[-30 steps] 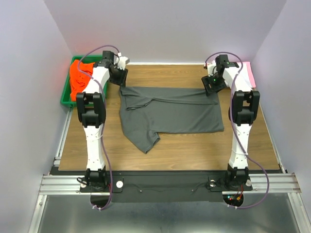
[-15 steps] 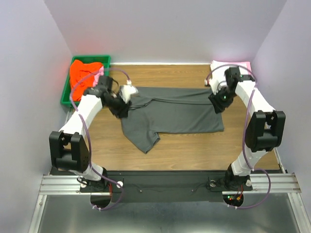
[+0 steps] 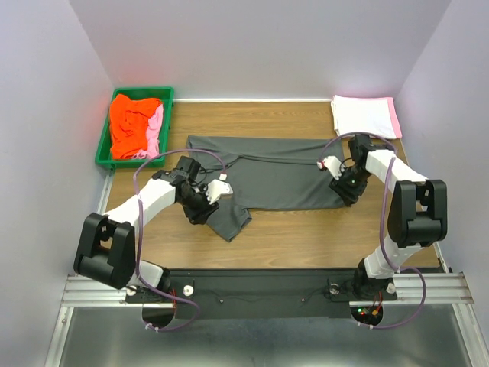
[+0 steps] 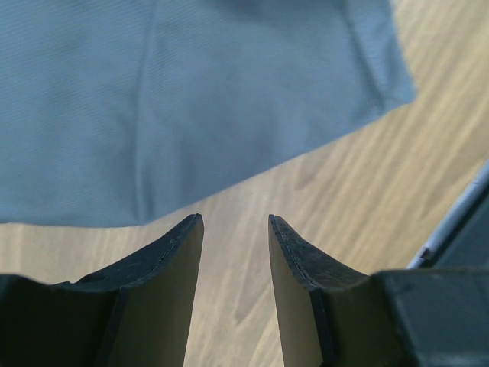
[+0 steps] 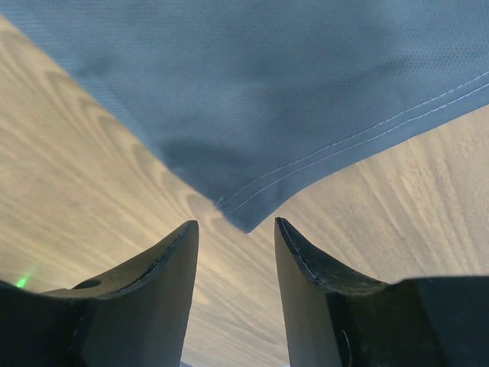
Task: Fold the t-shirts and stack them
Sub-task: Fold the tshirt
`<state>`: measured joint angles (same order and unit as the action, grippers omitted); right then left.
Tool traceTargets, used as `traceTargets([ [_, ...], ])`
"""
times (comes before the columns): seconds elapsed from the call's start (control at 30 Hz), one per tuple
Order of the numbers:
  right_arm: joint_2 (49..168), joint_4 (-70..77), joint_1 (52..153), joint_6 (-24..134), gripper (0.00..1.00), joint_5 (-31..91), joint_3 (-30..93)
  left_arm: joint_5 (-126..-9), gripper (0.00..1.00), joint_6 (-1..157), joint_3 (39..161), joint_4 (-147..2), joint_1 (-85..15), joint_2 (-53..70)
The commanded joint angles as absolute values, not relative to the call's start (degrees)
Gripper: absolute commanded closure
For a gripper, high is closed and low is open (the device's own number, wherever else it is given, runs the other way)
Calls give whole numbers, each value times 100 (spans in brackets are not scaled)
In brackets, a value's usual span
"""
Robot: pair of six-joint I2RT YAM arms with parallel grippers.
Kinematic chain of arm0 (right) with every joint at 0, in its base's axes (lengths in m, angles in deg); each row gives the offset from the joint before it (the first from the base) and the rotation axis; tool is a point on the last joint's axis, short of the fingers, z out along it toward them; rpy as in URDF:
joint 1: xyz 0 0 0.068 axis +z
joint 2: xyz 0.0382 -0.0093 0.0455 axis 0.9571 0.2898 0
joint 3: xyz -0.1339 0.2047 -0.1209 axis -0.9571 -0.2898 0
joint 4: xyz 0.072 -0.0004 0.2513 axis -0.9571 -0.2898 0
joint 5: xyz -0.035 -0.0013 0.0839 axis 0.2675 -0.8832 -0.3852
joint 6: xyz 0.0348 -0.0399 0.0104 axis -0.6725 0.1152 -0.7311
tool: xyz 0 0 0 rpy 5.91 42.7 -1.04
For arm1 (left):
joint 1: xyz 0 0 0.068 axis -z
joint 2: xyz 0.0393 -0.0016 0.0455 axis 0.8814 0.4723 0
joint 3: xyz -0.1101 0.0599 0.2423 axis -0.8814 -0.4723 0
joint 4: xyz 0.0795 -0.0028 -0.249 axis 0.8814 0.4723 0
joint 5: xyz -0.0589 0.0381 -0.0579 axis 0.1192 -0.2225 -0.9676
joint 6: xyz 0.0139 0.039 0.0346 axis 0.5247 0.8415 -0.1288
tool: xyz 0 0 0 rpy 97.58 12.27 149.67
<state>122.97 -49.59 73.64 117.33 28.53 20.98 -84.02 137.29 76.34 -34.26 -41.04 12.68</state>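
Note:
A dark charcoal grey t-shirt [image 3: 267,174] lies partly folded across the middle of the wooden table, one sleeve pointing to the near left. My left gripper [image 3: 202,212] is low at the shirt's near left edge. In the left wrist view it [image 4: 235,222] is open and empty over bare wood, the shirt's edge [image 4: 191,99] just ahead of the tips. My right gripper [image 3: 348,194] is at the shirt's near right corner. In the right wrist view it [image 5: 237,225] is open and empty, the hemmed corner [image 5: 267,92] right at the fingertips.
A green bin [image 3: 103,150] at the back left holds an orange-red shirt [image 3: 130,122] and a light pink one [image 3: 157,126]. A folded white shirt [image 3: 361,115] lies on a pink one [image 3: 395,118] at the back right corner. Bare wood runs along the near side.
Both arms have swung from the shirt's back corners down to its near edge, the left to the near left, the right to the near right corner. The shirt has not moved.

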Motion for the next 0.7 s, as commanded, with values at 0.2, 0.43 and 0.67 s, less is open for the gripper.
traceTargets([
  [0.2, 12349, -4209, 7473, 11930, 51, 3093, 1747, -7952, 49, 13843, 7619, -4077, -4099, 1644],
  [0.43, 12455, -4042, 7500, 11956, 53, 3154, 1597, -8146, 51, 13922, 7522, -4139, -4029, 1855],
  [0.67, 12428, -3972, 7535, 11983, 59, 3216, 1492, -7970, 71, 13921, 7435, -4166, -3976, 2207],
])
